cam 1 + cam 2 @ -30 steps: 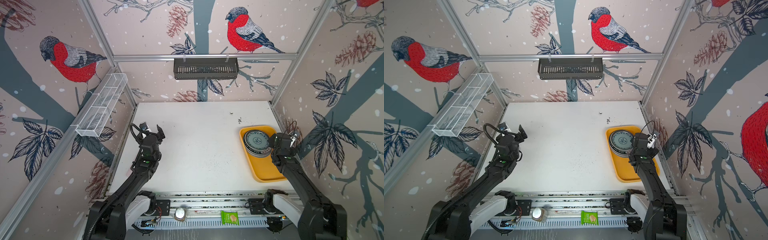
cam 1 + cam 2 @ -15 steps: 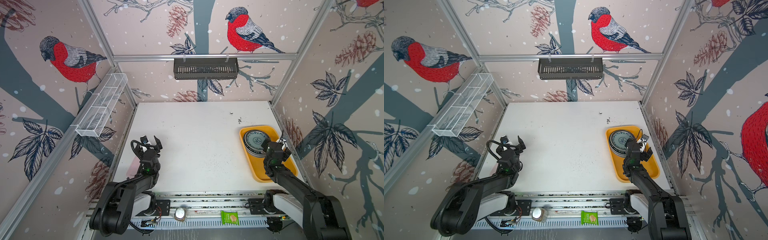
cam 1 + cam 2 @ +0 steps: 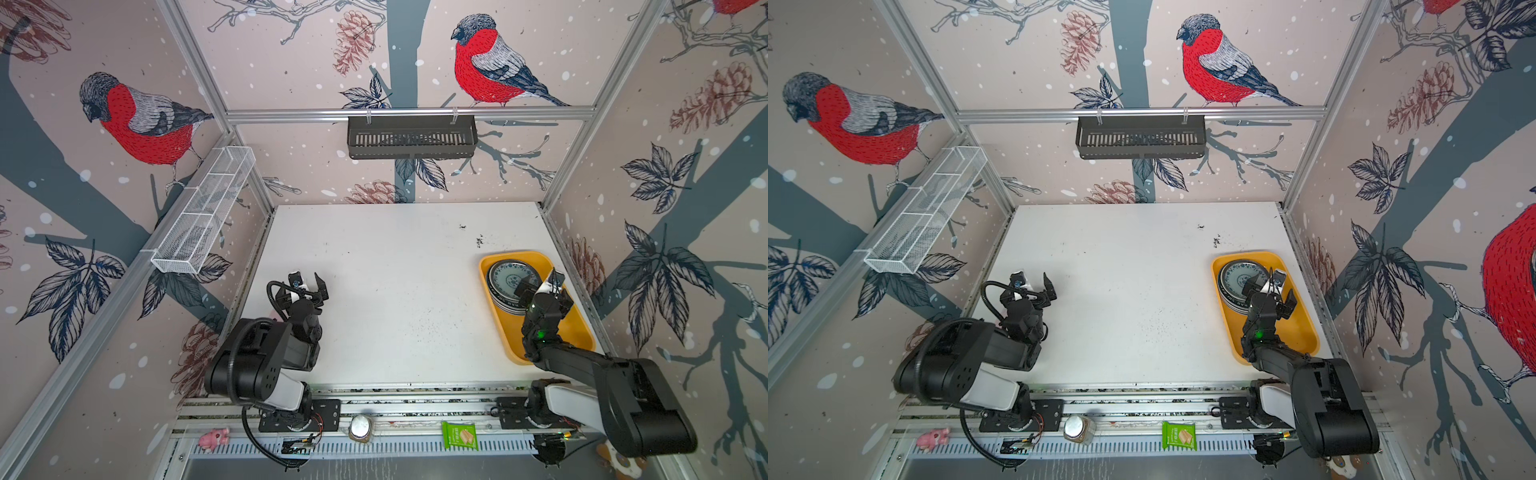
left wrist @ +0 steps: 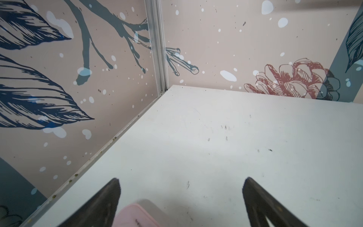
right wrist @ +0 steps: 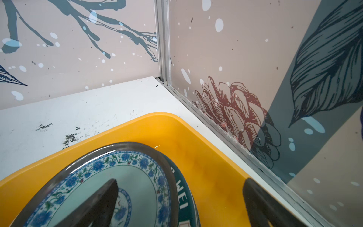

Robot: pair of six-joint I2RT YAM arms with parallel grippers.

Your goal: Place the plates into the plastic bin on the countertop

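- Right gripper hangs over the stack of plates with jaws spread wide, holding nothing.
- Plates sit at the far end of the plastic bin, by the right wall.
- Top plate is blue-grey patterned, and 1 dark-green lettered rim peeks out beneath (the rest is hidden).
- Left gripper is also open and empty. It is above the countertop near its left edge, over a pink item that is perhaps a pad.

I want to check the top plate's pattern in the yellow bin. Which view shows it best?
The right wrist view: the top plate is close, its blue flower border sharp, though a pincer finger covers part. In both top views it is small, partly behind the right arm. The left wrist view lacks it.
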